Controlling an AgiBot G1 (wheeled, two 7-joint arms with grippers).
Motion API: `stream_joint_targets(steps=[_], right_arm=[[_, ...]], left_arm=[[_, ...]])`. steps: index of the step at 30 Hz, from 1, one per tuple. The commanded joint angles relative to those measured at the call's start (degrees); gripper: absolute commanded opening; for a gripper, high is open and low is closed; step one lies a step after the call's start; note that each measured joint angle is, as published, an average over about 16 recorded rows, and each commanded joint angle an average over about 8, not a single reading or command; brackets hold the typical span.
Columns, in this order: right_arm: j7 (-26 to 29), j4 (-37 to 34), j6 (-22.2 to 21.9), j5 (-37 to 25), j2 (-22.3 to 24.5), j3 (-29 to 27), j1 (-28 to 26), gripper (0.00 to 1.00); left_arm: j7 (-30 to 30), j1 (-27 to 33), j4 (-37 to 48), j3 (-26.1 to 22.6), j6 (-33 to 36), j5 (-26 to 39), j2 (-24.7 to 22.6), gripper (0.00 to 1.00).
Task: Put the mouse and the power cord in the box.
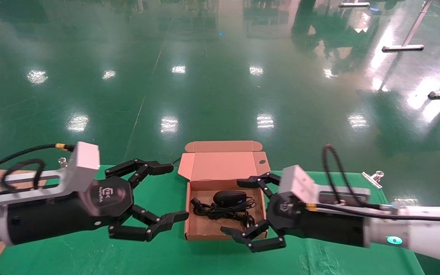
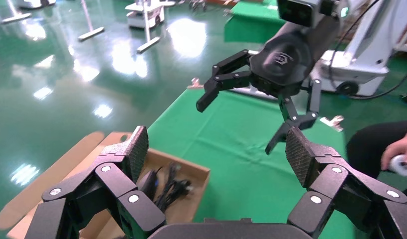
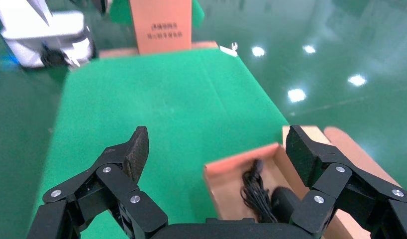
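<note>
The mouse (image 1: pixel 229 197) is lying inside the box (image 1: pixel 224 229), toward the far side of its floor, with the power cord (image 1: pixel 220 212) bundled just beside it on the near side, the two touching or nearly so. Both are sitting between the two grippers, closer to the right one. In the right wrist view the mouse (image 3: pixel 286 199) and the power cord (image 3: pixel 255 191) are showing just beyond that gripper's own fingers, inside the box (image 3: pixel 236 164). In the left wrist view the power cord (image 2: pixel 172 188) and the mouse (image 2: pixel 149 181) are lying in the box (image 2: pixel 191 172) past the left fingers.

The box is resting on the green cloth (image 1: pixel 90 252), its flap lid (image 1: pixel 222 162) standing open on the far side.

The right gripper (image 1: pixel 248 206) is hovering at the box's right wall, fingers spread wide and holding nothing, one fingertip over the far right corner and the other over the middle of the near side. The left gripper (image 1: pixel 166 193) is hanging just left of the box, also spread wide and empty, apart from the cardboard. A metal clip (image 1: pixel 372 177) is lying on the cloth beyond the right arm.
</note>
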State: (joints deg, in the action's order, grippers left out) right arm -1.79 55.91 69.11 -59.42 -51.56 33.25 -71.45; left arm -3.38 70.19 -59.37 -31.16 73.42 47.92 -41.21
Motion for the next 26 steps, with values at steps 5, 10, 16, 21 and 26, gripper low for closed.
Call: stream_joint_targets(steps=[5, 10, 16, 21, 26], right_arm=[[3.3, 4.6, 4.3, 4.6, 4.3, -4.5, 2.6, 1.00], [6.0, 8.5, 8.0, 8.5, 8.0, -8.3, 4.8, 1.00], [9.3, 13.2, 12.3, 13.1, 12.3, -12.8, 7.4, 1.00], [11.7, 16.6, 15.5, 16.5, 15.5, -16.2, 9.3, 1.00], [12.8, 18.4, 17.2, 18.3, 17.1, -17.9, 10.2, 1.00]], left_arm=[[-2.1, -2.5, -4.1, 4.3, 3.5, -1.7, 1.8, 1.00], [-3.9, -4.6, -7.5, 8.0, 6.5, -3.2, 3.3, 1.00], [-6.0, -7.0, -11.6, 12.4, 10.0, -4.9, 5.1, 1.00], [-7.2, -8.5, -14.0, 14.9, 12.1, -6.0, 6.1, 1.00], [-7.4, -8.9, -14.6, 15.6, 12.6, -6.2, 6.3, 1.00]])
